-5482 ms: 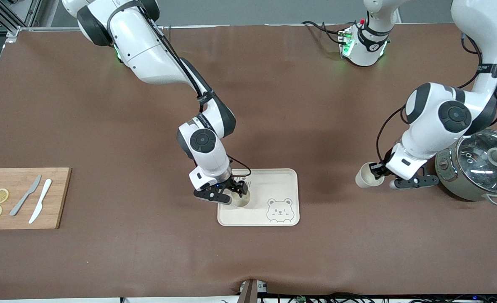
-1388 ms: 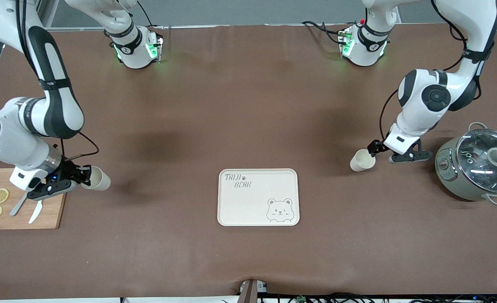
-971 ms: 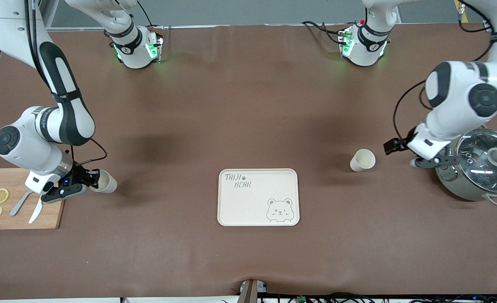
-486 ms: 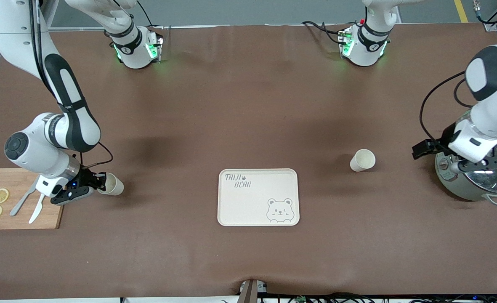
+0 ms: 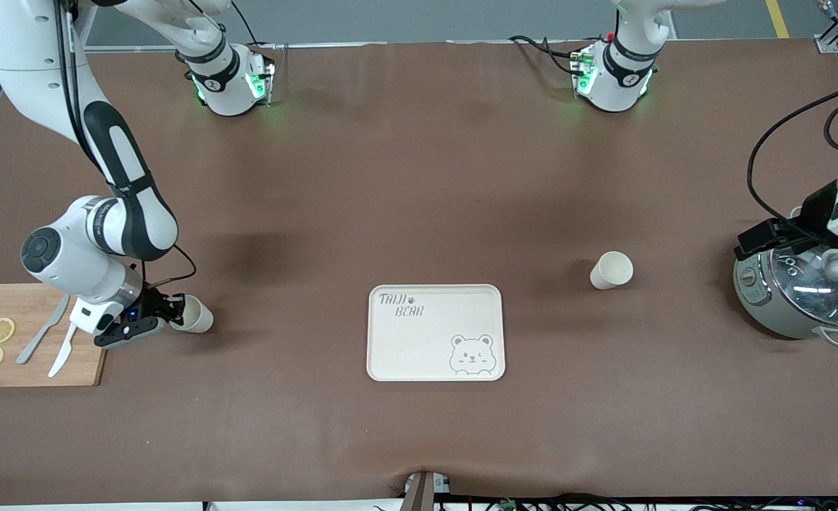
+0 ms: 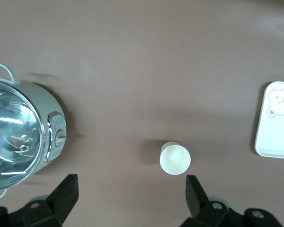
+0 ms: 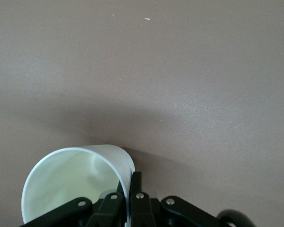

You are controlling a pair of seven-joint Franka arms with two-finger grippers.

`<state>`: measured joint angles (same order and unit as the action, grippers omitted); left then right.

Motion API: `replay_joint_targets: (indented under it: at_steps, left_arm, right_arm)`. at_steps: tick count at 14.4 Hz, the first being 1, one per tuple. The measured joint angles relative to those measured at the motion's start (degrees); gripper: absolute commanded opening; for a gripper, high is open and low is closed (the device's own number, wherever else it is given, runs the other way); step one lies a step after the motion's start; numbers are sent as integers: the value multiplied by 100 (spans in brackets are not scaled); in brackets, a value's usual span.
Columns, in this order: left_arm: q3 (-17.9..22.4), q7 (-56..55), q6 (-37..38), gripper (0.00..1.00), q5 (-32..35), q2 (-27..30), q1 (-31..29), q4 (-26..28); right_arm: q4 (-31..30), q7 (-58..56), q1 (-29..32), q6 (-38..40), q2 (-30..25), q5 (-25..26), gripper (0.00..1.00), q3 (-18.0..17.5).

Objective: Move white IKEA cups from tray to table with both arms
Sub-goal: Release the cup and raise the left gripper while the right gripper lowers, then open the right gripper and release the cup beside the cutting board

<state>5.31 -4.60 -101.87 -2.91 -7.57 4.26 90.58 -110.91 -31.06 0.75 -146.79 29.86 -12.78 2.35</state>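
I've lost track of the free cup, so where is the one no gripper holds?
The free cup stands upright on the brown table, toward the left arm's end, between the bear tray and the lidded pot, touching neither.

We see a table [image 5: 419,177] covered in brown matt cloth. The two cups [image 5: 612,270] [image 5: 193,315] look like smooth, dull cream plastic. The tray [image 5: 436,355] is matt too. The board [image 5: 35,298] is wood. The pot [image 5: 802,294] has a shiny glass lid.

Brown table [image 5: 419,177]; grey floor [image 5: 419,21]
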Motion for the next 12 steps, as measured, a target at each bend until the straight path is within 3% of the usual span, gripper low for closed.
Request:
replay_joint_targets:
  at_steps: [1,2,9,12]
  left_arm:
    - [91,0,103,100,-1,-1,126,-152]
    - [110,0,198,100,-1,-1,191,-279]
    - [-384,0,614,100,2,-2,288,-538]
    - [-540,19,762,100,5,20,297,-694]
  right_arm:
    - [1,0,0,-1,0,-4,92,-3]
    - [4,0,0,-2,0,-9,100,-7]
    - [200,0,-2,95,-2,-41,100,-42]
    - [866,70,-12,1156,-32,-42,100,-53]
